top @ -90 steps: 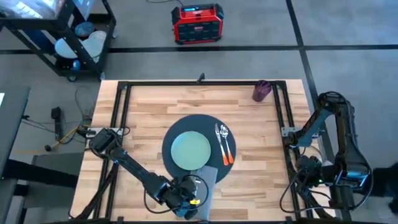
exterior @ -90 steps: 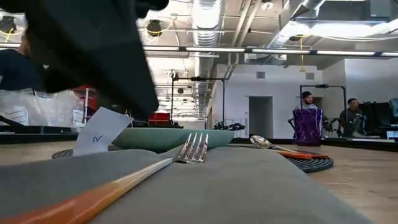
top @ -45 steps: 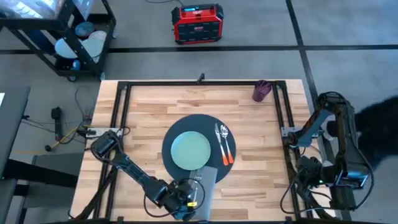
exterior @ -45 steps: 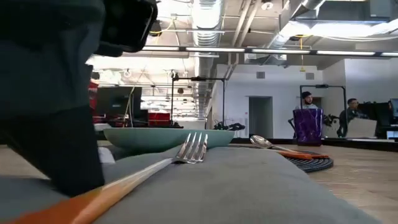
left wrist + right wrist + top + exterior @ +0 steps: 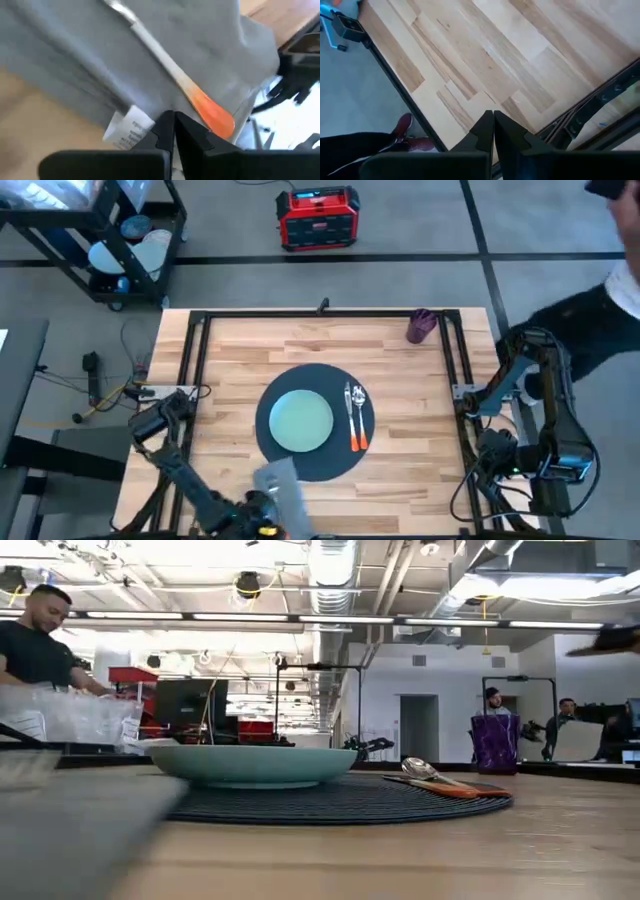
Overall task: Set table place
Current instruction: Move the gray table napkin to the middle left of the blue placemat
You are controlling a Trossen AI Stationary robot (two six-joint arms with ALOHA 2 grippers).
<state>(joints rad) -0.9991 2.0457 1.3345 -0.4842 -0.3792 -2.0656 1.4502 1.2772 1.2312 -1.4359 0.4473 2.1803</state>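
Note:
The round dark placemat [image 5: 318, 465] lies mid-table with the pale green plate [image 5: 302, 422] on it. A spoon and another orange-handled piece [image 5: 355, 415] lie on the mat to the plate's right. The grey folded napkin [image 5: 280, 492] lies left of the mat's near rim, reaching the table's near edge. A fork with an orange handle [image 5: 212, 114] lies on it. My left gripper [image 5: 262, 526] is at the near edge, shut on the napkin. My right gripper [image 5: 493, 126] is shut on nothing, above the table's right side. My left gripper pinches the napkin's near edge [image 5: 150, 117] between its two fingers, right beside the white label [image 5: 129, 129]. It comes from the table's near side. The napkin's far part [image 5: 276, 474] rests on the table with the fork on top; how many layers are held cannot be told.
A purple cup [image 5: 420, 326] stands at the far right corner. Black frame rails [image 5: 320, 313] run along the table's far edge and both sides. A person [image 5: 600, 300] stands beyond the right arm. A black cart [image 5: 110, 240] and a red box [image 5: 317, 218] are on the floor behind.
My left gripper has drawn back toward the table's near edge and somewhat left, shut on the napkin. The napkin, with the fork on it, has slid off the placemat's near rim and now lies angled at the near edge, left of where it was.

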